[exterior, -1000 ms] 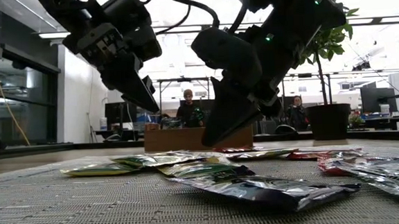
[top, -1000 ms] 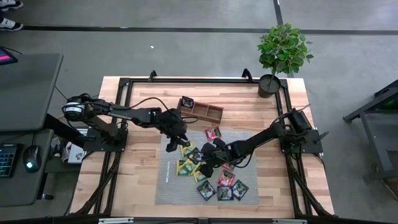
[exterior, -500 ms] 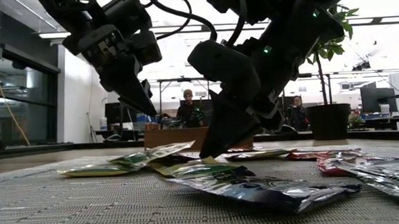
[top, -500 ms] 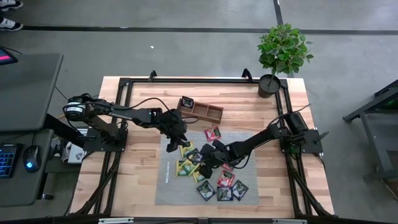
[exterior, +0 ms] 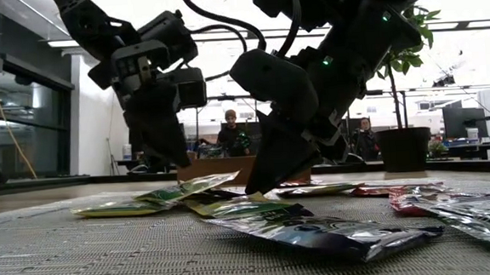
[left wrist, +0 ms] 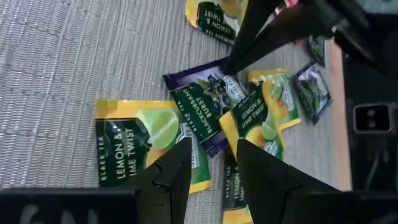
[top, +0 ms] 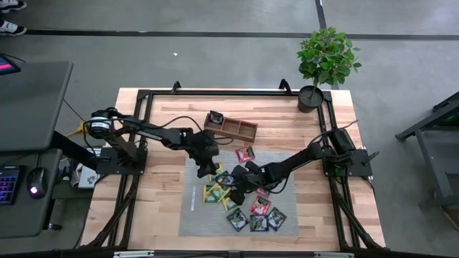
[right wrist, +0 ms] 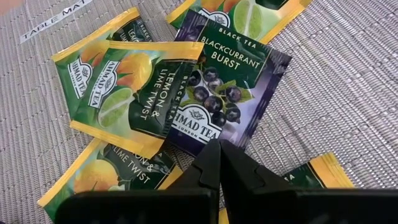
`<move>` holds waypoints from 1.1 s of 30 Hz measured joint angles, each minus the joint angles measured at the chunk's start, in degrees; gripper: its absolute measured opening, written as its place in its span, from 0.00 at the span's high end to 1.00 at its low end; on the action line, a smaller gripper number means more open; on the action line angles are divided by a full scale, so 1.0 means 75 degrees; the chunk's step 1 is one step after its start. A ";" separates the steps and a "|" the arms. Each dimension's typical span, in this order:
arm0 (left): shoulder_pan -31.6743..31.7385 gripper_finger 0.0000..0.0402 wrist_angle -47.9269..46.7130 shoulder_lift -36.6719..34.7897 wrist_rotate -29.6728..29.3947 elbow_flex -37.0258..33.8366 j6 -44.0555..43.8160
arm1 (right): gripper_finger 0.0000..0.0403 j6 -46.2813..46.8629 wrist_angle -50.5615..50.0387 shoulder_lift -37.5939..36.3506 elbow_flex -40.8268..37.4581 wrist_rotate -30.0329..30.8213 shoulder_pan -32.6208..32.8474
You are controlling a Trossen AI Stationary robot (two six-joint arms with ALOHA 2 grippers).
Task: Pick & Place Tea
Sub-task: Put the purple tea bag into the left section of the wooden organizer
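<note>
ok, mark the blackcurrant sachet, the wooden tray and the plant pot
blackcurrant sachet [right wrist: 225,93], right wrist view, printed berries at its middle.
wooden tray [top: 244,130], high view, right compartment's floor.
plant pot [top: 310,99], high view, dark rim.

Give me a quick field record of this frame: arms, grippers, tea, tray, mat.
left gripper: open, hovering low over the sachet pile, holding nothing
right gripper: shut, tip down at the blackcurrant sachet, nothing between its fingers
lemon sachets: several overlapping, one lying partly over the blackcurrant sachet
other sachets: spread flat on the mat's near right part
tray: on the wood beyond the mat, one dark sachet at its left end, other compartments look bare
mat: grey, mid-table
plant: far right corner
</note>
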 joint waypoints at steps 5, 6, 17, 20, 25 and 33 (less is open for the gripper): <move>0.0003 0.68 0.0058 0.0017 0.0154 -0.0008 -0.0635 | 1.00 0.0000 -0.0003 0.0003 -0.0003 0.0017 0.0000; 0.0001 0.68 0.0043 0.0017 0.0193 -0.0008 -0.0756 | 1.00 0.0000 -0.0003 0.0003 -0.0004 0.0021 0.0000; 0.0003 0.68 0.0038 0.0261 0.0468 -0.0001 -0.1763 | 1.00 -0.0146 0.0033 0.0012 -0.0015 0.0171 -0.0023; 0.0000 0.68 0.0158 0.0413 0.0661 0.0018 -0.1975 | 1.00 -0.0216 0.0056 0.0012 -0.0015 0.0172 -0.0035; 0.0000 0.68 0.0326 0.0676 0.0654 0.0009 -0.2242 | 1.00 -0.0262 0.0089 0.0013 -0.0015 0.0181 -0.0036; 0.0000 0.68 0.0620 0.0728 0.0625 0.0013 -0.2617 | 1.00 -0.0324 0.0132 0.0015 -0.0015 0.0189 -0.0036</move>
